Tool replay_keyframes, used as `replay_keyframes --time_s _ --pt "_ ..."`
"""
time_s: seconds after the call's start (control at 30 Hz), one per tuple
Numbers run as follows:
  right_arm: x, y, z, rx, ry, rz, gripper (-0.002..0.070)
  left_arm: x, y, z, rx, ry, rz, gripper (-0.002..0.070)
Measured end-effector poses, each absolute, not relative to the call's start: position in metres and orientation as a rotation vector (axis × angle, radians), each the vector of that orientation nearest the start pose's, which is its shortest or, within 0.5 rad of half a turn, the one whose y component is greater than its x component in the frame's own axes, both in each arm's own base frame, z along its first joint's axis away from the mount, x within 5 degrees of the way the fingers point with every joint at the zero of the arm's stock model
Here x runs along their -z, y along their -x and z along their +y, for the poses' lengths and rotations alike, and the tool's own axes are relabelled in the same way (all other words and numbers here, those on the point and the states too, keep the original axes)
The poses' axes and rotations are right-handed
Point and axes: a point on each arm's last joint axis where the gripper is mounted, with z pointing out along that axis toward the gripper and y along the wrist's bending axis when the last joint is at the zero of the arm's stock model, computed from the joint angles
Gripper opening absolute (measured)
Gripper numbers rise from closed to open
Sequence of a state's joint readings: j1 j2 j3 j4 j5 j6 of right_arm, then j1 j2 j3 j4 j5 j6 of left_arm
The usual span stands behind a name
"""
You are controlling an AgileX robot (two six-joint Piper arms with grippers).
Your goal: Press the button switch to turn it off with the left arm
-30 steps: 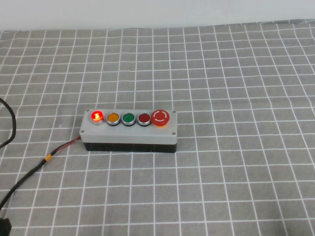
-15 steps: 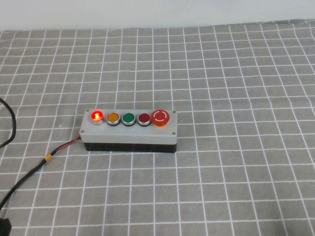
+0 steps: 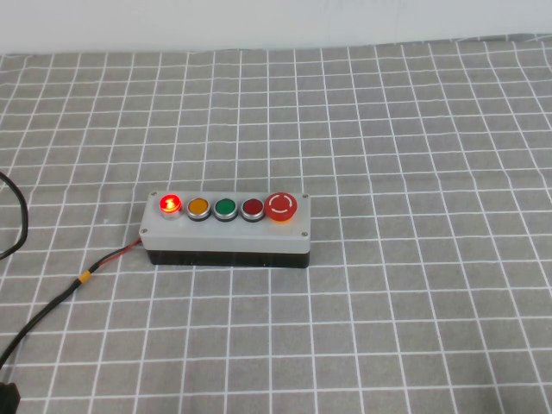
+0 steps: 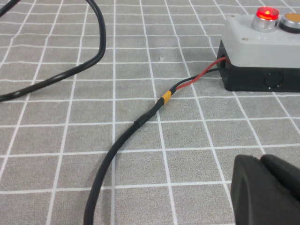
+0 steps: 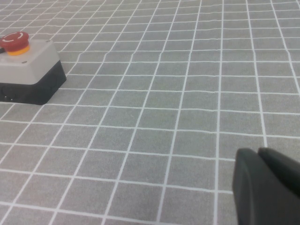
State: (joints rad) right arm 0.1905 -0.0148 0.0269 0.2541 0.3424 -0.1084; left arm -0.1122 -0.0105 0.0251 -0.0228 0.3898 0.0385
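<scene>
**Lit switch box lying crosswise on a gridded counter**

Sits left of centre on the counter [image 3: 414,129]: one button switch box [image 3: 226,231], grey lid over a black base, long axis running left to right across the high view, lid and buttons facing straight up. Carries five buttons in a single row along that axis. Counted from the robot's left: one glowing red button [image 3: 170,204], one amber button [image 3: 197,207], one green button [image 3: 225,207], one dark red button [image 3: 252,207], and one large red mushroom button [image 3: 281,206] on a yellow collar at the right end. Shows four small screws at the lid corners.

Leaves the box at its left end: one cable [image 3: 60,297], red and black leads first, then a yellow band, then black sheath trailing toward the near left edge. Loops again, black, at the far left edge of the high view.

Covered in grey cloth with a white square grid, wrinkled slightly in places. Ends at a plain pale wall [image 3: 276,21] along the far side.

Appears only as a dark edge in the corner of its own wrist view: left hand [image 4: 267,190], low over the cloth near the cable, well apart from the box's lit end; cannot tell how far open, nothing seen in it. Likewise the right hand [image 5: 265,185], a dark edge over bare cloth, well apart from the mushroom end; opening cannot be told.
</scene>
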Motion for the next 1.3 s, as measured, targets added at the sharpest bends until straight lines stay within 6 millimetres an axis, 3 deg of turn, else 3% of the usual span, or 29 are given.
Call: replay_keyframes --time_s 1.03,1.3 --pt "-0.175 -0.0507 0.0176 -0.304 0.114 1.834 -0.0016 -0.1706 -0.0518 -0.0066 0.071 -0.129 1.88 -0.0003" --pt "-0.175 -0.0507 0.0176 -0.304 0.114 1.834 -0.0016 -0.1724 -0.0527 -0.0039 -0.004 -0.17 1.856 -0.0003"
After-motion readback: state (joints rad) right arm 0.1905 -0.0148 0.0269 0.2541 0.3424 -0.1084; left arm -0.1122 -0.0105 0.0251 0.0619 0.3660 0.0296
